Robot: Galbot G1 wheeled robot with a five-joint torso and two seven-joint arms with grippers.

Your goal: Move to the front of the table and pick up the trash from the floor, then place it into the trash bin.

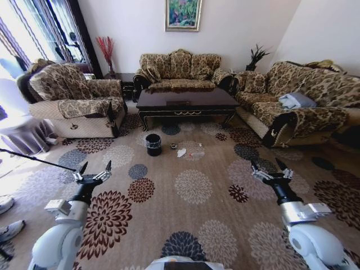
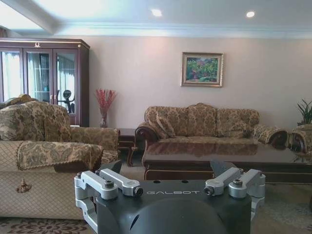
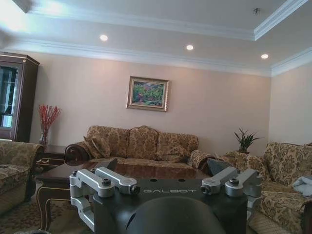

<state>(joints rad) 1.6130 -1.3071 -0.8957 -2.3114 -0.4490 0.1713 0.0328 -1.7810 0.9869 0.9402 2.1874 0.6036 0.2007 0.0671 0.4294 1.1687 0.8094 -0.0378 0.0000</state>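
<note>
We see a floral carpet [image 1: 194, 185] spread over the floor; a patterned sofa [image 1: 179, 70] stands against the far wall beneath a framed painting [image 1: 183, 14]; an armchair [image 1: 76, 101] sits to the left; another sofa [image 1: 304, 104] to the right carries a folded grey cloth [image 1: 296, 100]; red dried stems [image 1: 105, 49] fill a corner vase.

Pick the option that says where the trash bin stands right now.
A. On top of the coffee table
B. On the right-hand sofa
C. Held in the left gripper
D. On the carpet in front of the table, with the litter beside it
D: in the head view the trash bin stands on the carpet just before the table, with the trash lying on the floor next to it.
</note>
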